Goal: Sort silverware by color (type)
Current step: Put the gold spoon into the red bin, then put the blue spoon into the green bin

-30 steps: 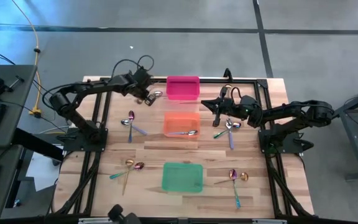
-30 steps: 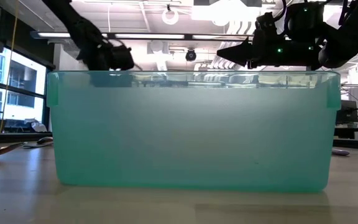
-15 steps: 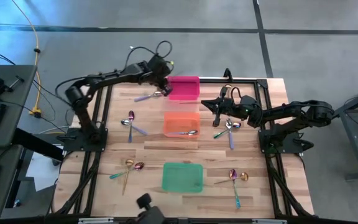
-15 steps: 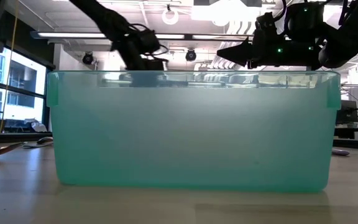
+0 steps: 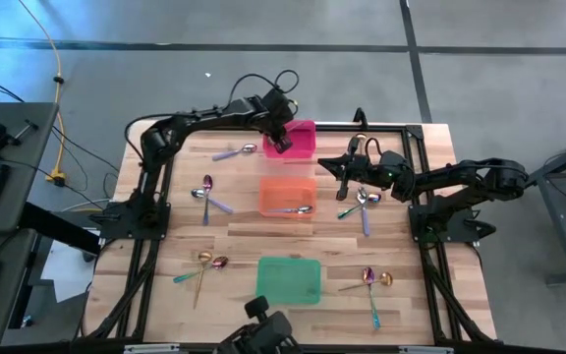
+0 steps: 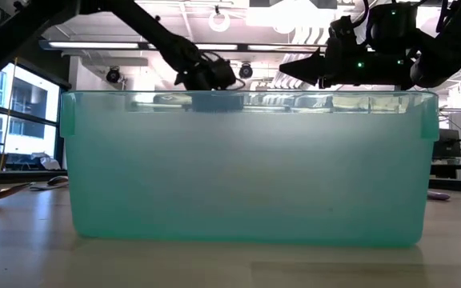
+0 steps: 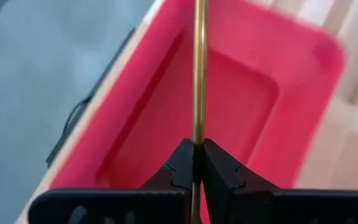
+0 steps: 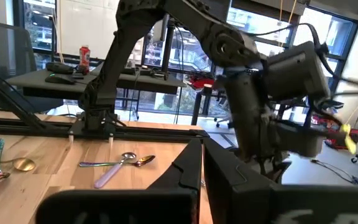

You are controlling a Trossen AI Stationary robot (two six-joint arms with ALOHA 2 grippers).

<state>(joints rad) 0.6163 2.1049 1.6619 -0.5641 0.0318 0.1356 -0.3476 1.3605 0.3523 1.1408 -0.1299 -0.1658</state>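
My left gripper (image 5: pixel 281 131) hovers over the pink bin (image 5: pixel 303 143), shut on a thin gold utensil (image 7: pixel 199 74). In the left wrist view the pink bin (image 7: pixel 247 106) lies open below the shaft. My right gripper (image 5: pixel 340 169) waits in the air, shut, left of a spoon cluster (image 5: pixel 362 202). A silver spoon (image 5: pixel 236 152) lies flat left of the pink bin. Another spoon (image 5: pixel 293 209) lies in the orange bin (image 5: pixel 285 187). More spoons lie at the left (image 5: pixel 208 192), near left (image 5: pixel 207 264) and near right (image 5: pixel 373 282). My left gripper pinches the gold utensil's straight shaft (image 7: pixel 198 134) between its two fingertips (image 7: pixel 180 163). The shaft runs on along the fingers and out past them, lifted clear above the pink bin. Neither end of the utensil shows.
The green bin (image 5: pixel 288 280) stands near the table's near edge and fills the low view (image 6: pixel 246 168). The three bins stand in a row down the table's middle. Bare wood lies between the spoon groups. A black frame borders the table.
My left gripper has travelled toward the table's right, from beside the silver spoon to above the pink bin, carrying the gold utensil with it. The silver spoon has stayed on the table.
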